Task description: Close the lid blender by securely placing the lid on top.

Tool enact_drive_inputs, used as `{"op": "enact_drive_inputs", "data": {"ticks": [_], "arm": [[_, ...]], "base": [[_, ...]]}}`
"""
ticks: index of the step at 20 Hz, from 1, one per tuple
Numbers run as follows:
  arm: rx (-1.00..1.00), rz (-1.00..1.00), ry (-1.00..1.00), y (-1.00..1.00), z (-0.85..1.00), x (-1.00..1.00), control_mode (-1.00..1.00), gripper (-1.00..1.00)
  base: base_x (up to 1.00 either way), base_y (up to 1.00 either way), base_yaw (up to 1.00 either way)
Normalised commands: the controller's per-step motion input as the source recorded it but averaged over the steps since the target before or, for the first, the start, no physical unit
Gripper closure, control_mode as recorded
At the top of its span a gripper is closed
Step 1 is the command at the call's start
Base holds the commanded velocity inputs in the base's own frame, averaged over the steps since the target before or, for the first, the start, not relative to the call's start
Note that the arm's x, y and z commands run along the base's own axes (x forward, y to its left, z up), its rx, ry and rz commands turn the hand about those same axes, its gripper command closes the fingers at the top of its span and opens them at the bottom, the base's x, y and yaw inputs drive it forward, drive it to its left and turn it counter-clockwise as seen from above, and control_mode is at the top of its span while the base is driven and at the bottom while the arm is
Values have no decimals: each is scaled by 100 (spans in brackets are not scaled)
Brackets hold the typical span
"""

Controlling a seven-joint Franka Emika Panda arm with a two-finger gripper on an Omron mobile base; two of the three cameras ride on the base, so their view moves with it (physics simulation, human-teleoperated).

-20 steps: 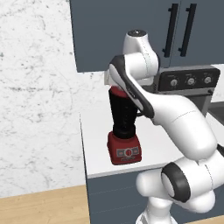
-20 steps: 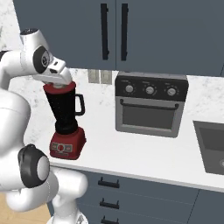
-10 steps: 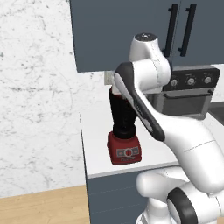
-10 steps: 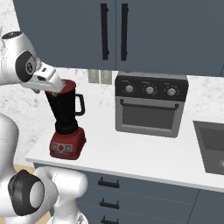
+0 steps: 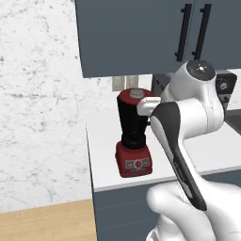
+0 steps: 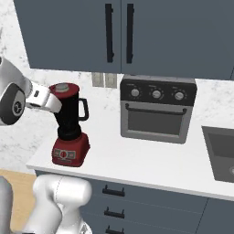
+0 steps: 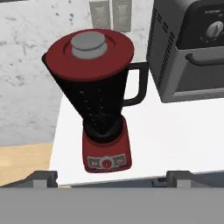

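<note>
The blender [image 7: 103,109] stands on the white counter: a black tapered jar with a side handle on a red base with a dial panel. The red lid [image 7: 89,52] with its pale grey centre cap sits flat on the jar's top, covering the opening. The blender [image 6: 71,128] and lid [image 6: 64,88] appear the same from the right, and the lid [image 5: 134,95] caps the blender [image 5: 134,136] from the left. My gripper [image 7: 111,179] is open, drawn back from the blender, with its fingertips [image 7: 43,177] wide apart and nothing between them.
A grey toaster oven [image 6: 157,109] stands to the right of the blender, a hand's width from the handle. A sink [image 6: 221,148] lies at the far right. Wall outlets [image 6: 103,80] sit behind the blender. The counter's left end [image 5: 92,155] is close to the blender.
My hand has pulled away from the jar's top, back toward the base. The lid, hidden under the hand before, now sits alone on the jar.
</note>
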Motion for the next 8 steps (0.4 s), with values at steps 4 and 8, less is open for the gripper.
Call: {"op": "enact_drive_inputs", "data": {"ticks": [4,8], "arm": [[24,4,-12,-53,0,-22,-100,-100],[30,3,-13,-62,0,-18,-100,-100]], "base": [[0,0,0],[0,0,0]]}}
